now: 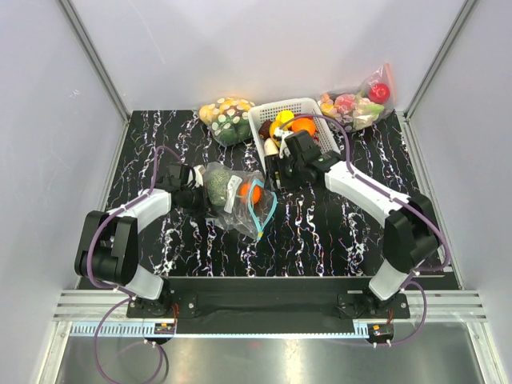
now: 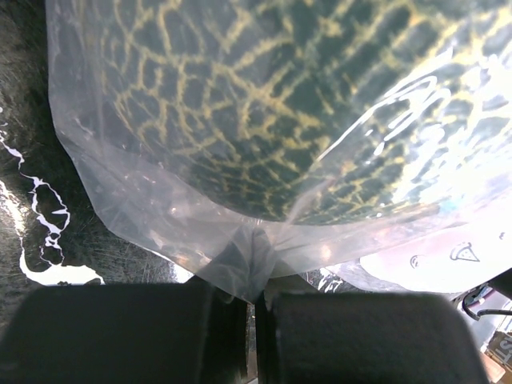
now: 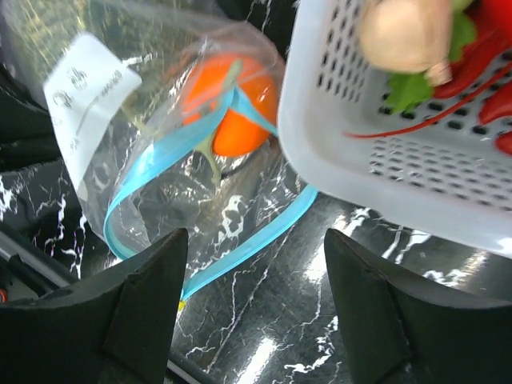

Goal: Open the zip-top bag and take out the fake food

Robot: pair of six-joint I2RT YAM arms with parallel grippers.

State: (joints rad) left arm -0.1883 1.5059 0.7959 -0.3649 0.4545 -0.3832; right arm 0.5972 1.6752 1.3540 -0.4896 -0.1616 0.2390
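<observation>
The clear zip-top bag (image 1: 240, 196) lies on the black marbled table, its teal zip mouth (image 1: 264, 212) gaping open toward the right. Inside it I see a dark green bumpy ball (image 1: 216, 182) and an orange fruit (image 1: 254, 193). My left gripper (image 1: 194, 186) is shut on the bag's closed end; in the left wrist view the plastic (image 2: 252, 264) is pinched between the pads, with the green ball (image 2: 264, 96) just beyond. My right gripper (image 1: 278, 172) is open and empty above the bag's mouth, beside the basket. The right wrist view shows the orange fruit (image 3: 232, 104) and the zip strip (image 3: 248, 244).
A white slotted basket (image 1: 260, 128) with orange and yellow pieces stands behind the right gripper; its wall (image 3: 400, 172) shows at the upper right of the right wrist view. A bag of yellow-and-white spotted items (image 1: 226, 118) and a bag with a red apple (image 1: 360, 102) lie at the back.
</observation>
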